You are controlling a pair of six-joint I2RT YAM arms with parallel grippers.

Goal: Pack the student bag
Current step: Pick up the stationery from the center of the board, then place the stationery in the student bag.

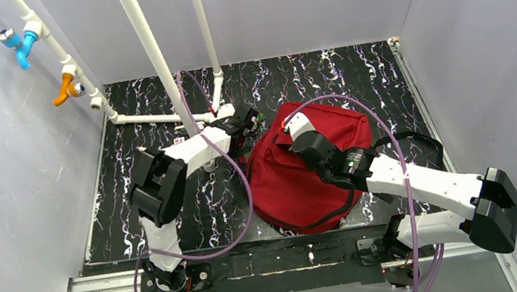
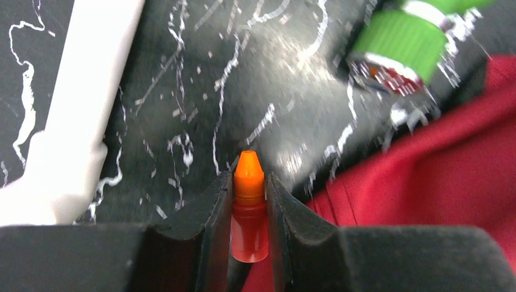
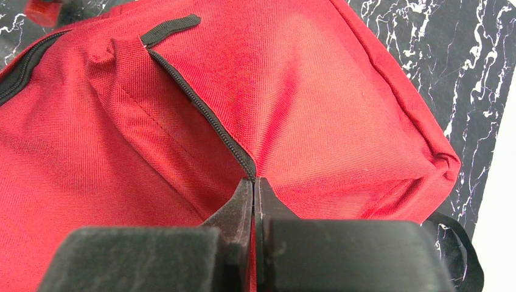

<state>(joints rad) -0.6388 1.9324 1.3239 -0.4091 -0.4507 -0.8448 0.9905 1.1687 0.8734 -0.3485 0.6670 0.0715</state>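
Left wrist: our left gripper (image 2: pixel 249 176) pinches an orange bottle (image 2: pixel 249 231).
We find the student bag (image 2: pixel 438 182) just right of it, its fabric pinched by the right gripper (image 3: pixel 254 181).

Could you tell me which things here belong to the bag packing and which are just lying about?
Job: student bag, zipper pinched by right gripper; orange-tipped bottle in left gripper; green-capped item beside bag, probably next.
Lying about: white pipes; blue valve; orange valve.
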